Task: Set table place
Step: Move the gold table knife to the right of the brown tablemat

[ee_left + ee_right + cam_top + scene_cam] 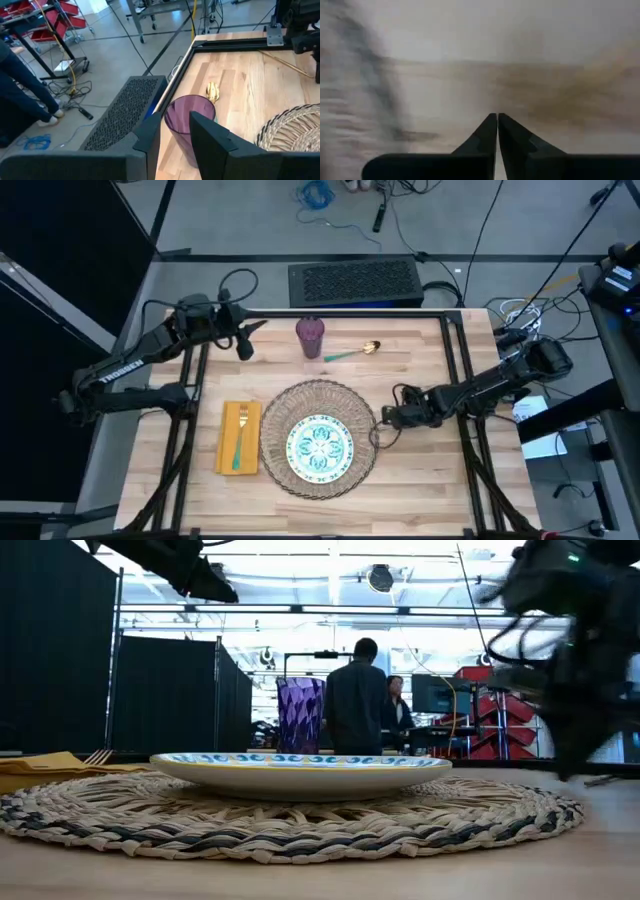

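Spoon (356,352) remains unplaced beside the cup (310,336) (fork already on napkin (238,437)); right end effector (384,418), closed and empty, must open and fetch it.

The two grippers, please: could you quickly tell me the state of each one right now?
Left gripper: open, holding nothing, near the purple cup.
Right gripper: shut, holding nothing, at the woven placemat's edge.

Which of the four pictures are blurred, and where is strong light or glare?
Right wrist view: table smeared, only the right gripper sharp. Low view: bright ceiling lights behind, right arm blurred, placemat crisp. High and left wrist views: evenly lit, purple cup clear.
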`<move>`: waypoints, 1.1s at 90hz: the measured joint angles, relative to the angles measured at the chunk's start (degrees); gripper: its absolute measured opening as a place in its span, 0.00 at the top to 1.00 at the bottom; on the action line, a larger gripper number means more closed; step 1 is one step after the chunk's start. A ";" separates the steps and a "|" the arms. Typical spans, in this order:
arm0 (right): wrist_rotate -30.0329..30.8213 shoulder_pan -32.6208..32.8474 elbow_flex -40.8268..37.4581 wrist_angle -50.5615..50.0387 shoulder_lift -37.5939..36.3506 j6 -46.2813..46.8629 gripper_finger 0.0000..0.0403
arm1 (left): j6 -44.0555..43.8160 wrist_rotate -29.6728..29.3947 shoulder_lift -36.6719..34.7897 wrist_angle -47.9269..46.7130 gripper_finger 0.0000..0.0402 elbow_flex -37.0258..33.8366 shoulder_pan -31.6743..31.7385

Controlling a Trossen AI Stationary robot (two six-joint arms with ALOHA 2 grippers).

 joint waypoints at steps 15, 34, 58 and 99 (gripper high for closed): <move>-0.22 -3.54 -0.11 -3.83 0.09 -3.25 1.00 | -0.31 -0.02 0.00 0.73 0.78 0.00 0.02; -5.71 -4.19 -0.13 -7.67 0.09 -4.63 1.00 | -0.29 -0.01 0.00 0.49 0.78 0.00 0.04; -14.78 -0.16 4.13 -12.43 0.11 -5.59 1.00 | 0.08 -0.02 0.00 0.96 0.78 0.00 0.04; -7.33 -8.21 10.42 -29.97 -0.17 -23.47 0.80 | 0.04 -0.04 0.02 1.31 0.78 0.01 0.04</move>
